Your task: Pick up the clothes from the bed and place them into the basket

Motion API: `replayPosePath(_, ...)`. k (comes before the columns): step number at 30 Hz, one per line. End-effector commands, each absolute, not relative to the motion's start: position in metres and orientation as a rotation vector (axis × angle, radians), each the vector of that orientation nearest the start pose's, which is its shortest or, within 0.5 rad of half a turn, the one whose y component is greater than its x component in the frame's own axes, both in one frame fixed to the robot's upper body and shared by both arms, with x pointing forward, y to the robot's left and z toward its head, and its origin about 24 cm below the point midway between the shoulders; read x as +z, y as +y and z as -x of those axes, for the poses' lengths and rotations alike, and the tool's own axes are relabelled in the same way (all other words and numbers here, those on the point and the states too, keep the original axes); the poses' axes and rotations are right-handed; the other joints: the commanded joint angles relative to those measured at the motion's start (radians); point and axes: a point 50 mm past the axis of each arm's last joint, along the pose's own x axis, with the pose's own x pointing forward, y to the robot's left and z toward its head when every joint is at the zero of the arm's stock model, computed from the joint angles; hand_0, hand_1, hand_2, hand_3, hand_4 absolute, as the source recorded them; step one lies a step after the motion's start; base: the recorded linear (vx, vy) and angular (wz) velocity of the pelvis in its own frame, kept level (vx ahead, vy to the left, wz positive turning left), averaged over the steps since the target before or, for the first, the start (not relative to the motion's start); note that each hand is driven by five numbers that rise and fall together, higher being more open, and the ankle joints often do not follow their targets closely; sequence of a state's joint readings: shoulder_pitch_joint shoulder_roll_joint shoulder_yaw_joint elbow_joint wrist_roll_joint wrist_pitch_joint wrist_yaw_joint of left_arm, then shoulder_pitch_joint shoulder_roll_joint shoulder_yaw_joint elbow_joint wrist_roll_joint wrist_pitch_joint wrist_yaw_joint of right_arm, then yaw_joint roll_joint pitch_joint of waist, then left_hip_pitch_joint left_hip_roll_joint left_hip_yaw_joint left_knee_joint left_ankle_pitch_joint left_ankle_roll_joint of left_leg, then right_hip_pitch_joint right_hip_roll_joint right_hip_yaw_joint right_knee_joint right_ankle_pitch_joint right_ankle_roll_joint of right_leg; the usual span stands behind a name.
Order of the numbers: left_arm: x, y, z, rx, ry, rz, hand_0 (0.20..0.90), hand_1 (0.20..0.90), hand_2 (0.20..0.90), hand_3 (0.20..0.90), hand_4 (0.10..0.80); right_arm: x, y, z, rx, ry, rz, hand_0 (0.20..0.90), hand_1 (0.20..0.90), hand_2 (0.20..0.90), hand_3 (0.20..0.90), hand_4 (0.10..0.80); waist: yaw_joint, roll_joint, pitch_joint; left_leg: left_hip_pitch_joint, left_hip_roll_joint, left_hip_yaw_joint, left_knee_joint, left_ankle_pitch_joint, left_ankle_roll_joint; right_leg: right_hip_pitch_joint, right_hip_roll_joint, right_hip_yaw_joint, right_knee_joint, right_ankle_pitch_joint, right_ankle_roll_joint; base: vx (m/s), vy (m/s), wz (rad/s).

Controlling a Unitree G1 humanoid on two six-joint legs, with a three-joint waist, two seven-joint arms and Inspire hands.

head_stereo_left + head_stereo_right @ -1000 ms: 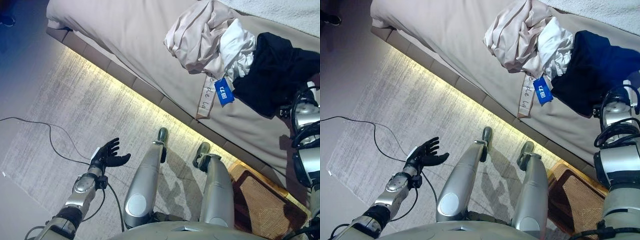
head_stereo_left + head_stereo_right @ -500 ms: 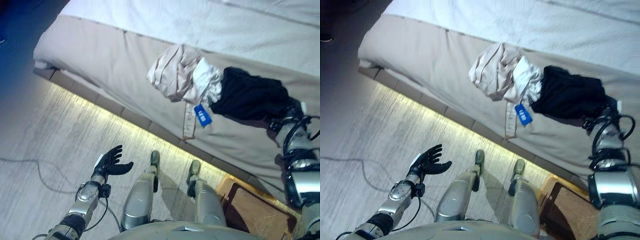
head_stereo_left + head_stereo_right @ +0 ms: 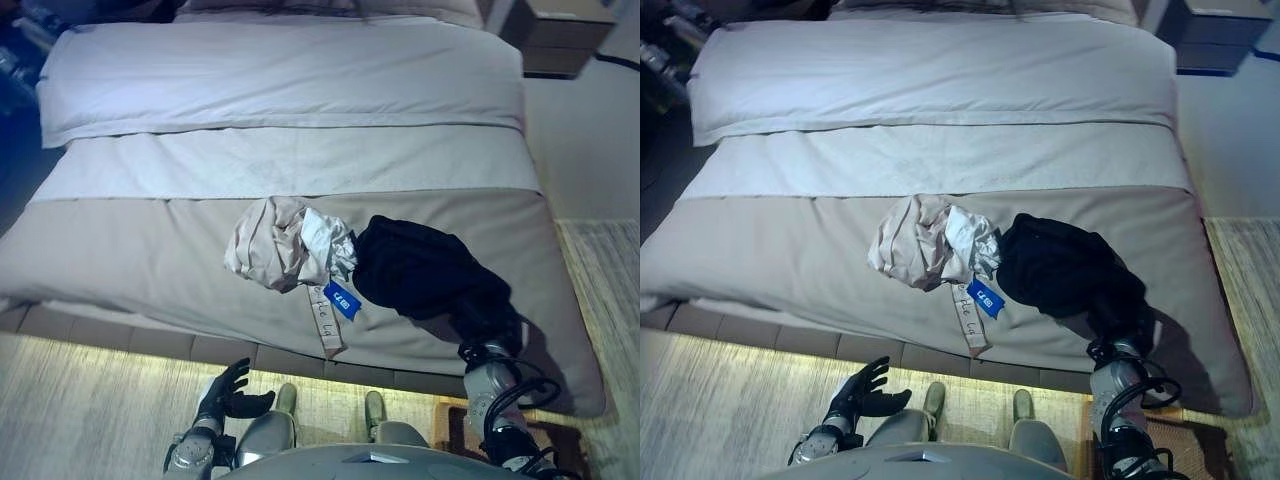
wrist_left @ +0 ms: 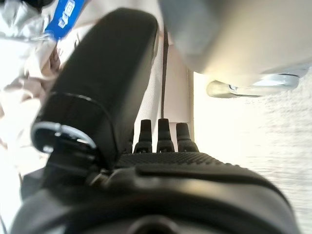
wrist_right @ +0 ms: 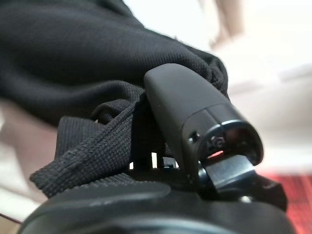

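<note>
Bed (image 3: 150, 260) fills the head views, beige cover near the foot, white sheets further up. Clothes sit mid-bed near the front edge: black garment (image 3: 425, 270) touching a crumpled beige-and-white pile (image 3: 285, 245) with a blue tag (image 3: 341, 299). Brown basket (image 3: 445, 430) on the floor by the bed edge, mostly hidden. Right hand (image 5: 195, 131) has its thumb pinching black fabric. Left hand (image 3: 228, 392) low over the floor, fingers spread, empty.
</note>
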State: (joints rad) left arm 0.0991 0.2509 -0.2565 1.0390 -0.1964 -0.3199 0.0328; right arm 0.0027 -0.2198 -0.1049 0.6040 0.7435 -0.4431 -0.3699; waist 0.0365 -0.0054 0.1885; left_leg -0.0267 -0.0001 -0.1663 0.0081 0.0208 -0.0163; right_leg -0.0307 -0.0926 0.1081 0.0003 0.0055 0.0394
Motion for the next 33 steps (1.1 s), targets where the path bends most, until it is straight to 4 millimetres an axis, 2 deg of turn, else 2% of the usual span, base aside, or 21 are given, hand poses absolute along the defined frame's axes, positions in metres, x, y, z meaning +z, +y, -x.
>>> replayPosePath(1,-0.132,0.224,-0.126,-0.044,0.747,-0.26,0.9,0.9,0.9,0.9,0.8,0.054,-0.309,-0.203,-0.838,-0.477,-0.333,0.3,0.3,0.3,0.2,0.1,-0.042,0.003,-0.054,-0.06,-0.011,0.014,0.045,-0.006,0.001,-0.001,-0.069,-0.053,0.031,0.059,0.084,-0.001,0.28,-0.53)
replayPosePath(3,-0.129,0.232,-0.132,-0.024,0.754,-0.265,0.9,0.9,0.9,0.9,0.8,0.069,-0.312,-0.199,-0.824,-0.562,-0.284,0.3,0.3,0.3,0.2,0.1,-0.053,0.011,-0.067,-0.034,-0.01,0.053,0.015,-0.019,0.012,-0.018,-0.108,-0.075,0.03,0.078,0.109,-0.053,0.234,-0.7)
replayPosePath(5,-0.127,0.244,-0.134,0.032,0.764,-0.269,0.9,0.9,0.9,0.9,0.8,0.087,-0.315,-0.201,-0.788,-0.636,-0.239,0.3,0.3,0.3,0.2,0.1,-0.049,0.015,-0.076,-0.016,-0.008,0.107,-0.003,-0.024,0.018,-0.052,-0.13,-0.165,0.091,0.09,0.117,-0.123,0.199,-1.06)
replayPosePath(6,-0.125,0.251,-0.132,0.077,0.766,-0.262,0.9,0.9,0.9,0.9,0.8,0.101,-0.316,-0.206,-0.763,-0.68,-0.217,0.3,0.3,0.3,0.2,0.1,-0.026,0.022,-0.078,-0.011,0.001,0.152,-0.004,-0.02,0.017,-0.062,-0.134,-0.252,0.161,0.073,0.108,-0.209,0.183,-1.24)
replayPosePath(7,-0.124,0.256,-0.132,0.116,0.76,-0.253,0.9,0.9,0.9,0.9,0.8,0.117,-0.312,-0.214,-0.745,-0.727,-0.207,0.3,0.3,0.3,0.2,0.1,-0.002,0.03,-0.087,-0.017,0.011,0.182,-0.003,-0.014,0.02,-0.057,-0.128,-0.309,0.21,0.05,0.087,-0.3,0.183,-1.32)
replayPosePath(8,-0.123,0.258,-0.131,0.149,0.75,-0.245,0.9,0.9,0.9,0.9,0.8,0.133,-0.306,-0.22,-0.738,-0.778,-0.186,0.3,0.3,0.3,0.2,0.1,0.026,0.033,-0.096,-0.019,0.014,0.218,-0.009,-0.012,0.03,-0.043,-0.119,-0.35,0.277,0.015,0.072,-0.256,0.104,-1.59)
replayPosePath(9,-0.123,0.258,-0.131,0.159,0.748,-0.241,0.9,0.9,0.9,0.9,0.8,0.136,-0.303,-0.222,-0.742,-0.791,-0.176,0.3,0.3,0.3,0.2,0.1,0.034,0.033,-0.101,-0.027,0.016,0.227,-0.008,-0.007,0.033,-0.041,-0.114,-0.356,0.282,0.013,0.068,-0.274,0.004,-1.59)
replayPosePath(10,-0.124,0.261,-0.128,0.201,0.749,-0.228,0.9,0.9,0.9,0.9,0.8,0.147,-0.296,-0.227,-0.739,-0.824,-0.169,0.3,0.3,0.3,0.2,0.1,0.055,0.021,-0.114,-0.04,0.014,0.253,0.003,-0.005,0.035,-0.007,-0.103,-0.393,0.254,-0.01,0.058,-0.186,-0.066,-1.39)
replayPosePath(12,-0.124,0.262,-0.131,0.25,0.751,-0.208,0.9,0.9,0.9,0.9,0.8,0.153,-0.294,-0.232,-0.758,-0.851,-0.175,0.3,0.3,0.3,0.2,0.1,0.076,-0.006,-0.124,-0.055,0.022,0.275,0.013,-0.004,0.019,0.043,-0.087,-0.413,0.125,-0.028,0.055,-0.17,-0.158,-0.95)
replayPosePath(15,-0.126,0.257,-0.134,0.251,0.756,-0.187,0.9,0.9,0.9,0.9,0.8,0.165,-0.298,-0.231,-0.811,-0.904,-0.164,0.3,0.3,0.3,0.2,0.1,0.079,-0.03,-0.134,-0.068,0.046,0.286,0.001,0.018,-0.007,0.092,-0.063,-0.399,0.006,-0.016,0.064,-0.085,-0.154,-0.85)
replayPosePath(17,-0.128,0.25,-0.133,0.21,0.762,-0.191,0.9,0.9,0.9,0.9,0.8,0.178,-0.304,-0.227,-0.85,-0.953,-0.132,0.3,0.3,0.3,0.2,0.1,0.081,-0.038,-0.142,-0.073,0.062,0.295,-0.016,0.032,-0.026,0.118,-0.056,-0.401,-0.037,-0.005,0.065,-0.034,-0.107,-0.43)
replayPosePath(21,-0.13,0.246,-0.132,0.182,0.774,-0.195,0.9,0.9,0.9,0.9,0.8,0.2,-0.317,-0.22,-0.938,-1.041,-0.06,0.3,0.3,0.3,0.2,0.1,0.079,-0.039,-0.153,-0.055,0.077,0.29,-0.052,0.049,-0.04,0.138,-0.046,-0.411,-0.051,-0.003,0.064,0.015,-0.074,-0.21)
replayPosePath(28,-0.126,0.261,-0.132,0.154,0.796,-0.248,0.9,0.9,0.9,0.9,0.8,0.285,-0.356,-0.208,-1.052,-1.168,0.104,0.3,0.3,0.3,0.2,0.1,0.069,-0.048,-0.171,-0.01,0.091,0.273,-0.077,0.05,-0.065,0.144,-0.032,-0.425,-0.05,-0.004,0.059,0.036,-0.049,0.02)
replayPosePath(33,-0.124,0.267,-0.13,0.146,0.809,-0.262,0.9,0.9,0.9,0.9,0.8,0.326,-0.366,-0.203,-1.054,-1.183,0.21,0.3,0.3,0.3,0.2,0.1,0.065,-0.057,-0.179,0.011,0.092,0.266,-0.08,0.049,-0.071,0.145,-0.027,-0.425,-0.047,-0.003,0.057,0.043,-0.025,0.06)
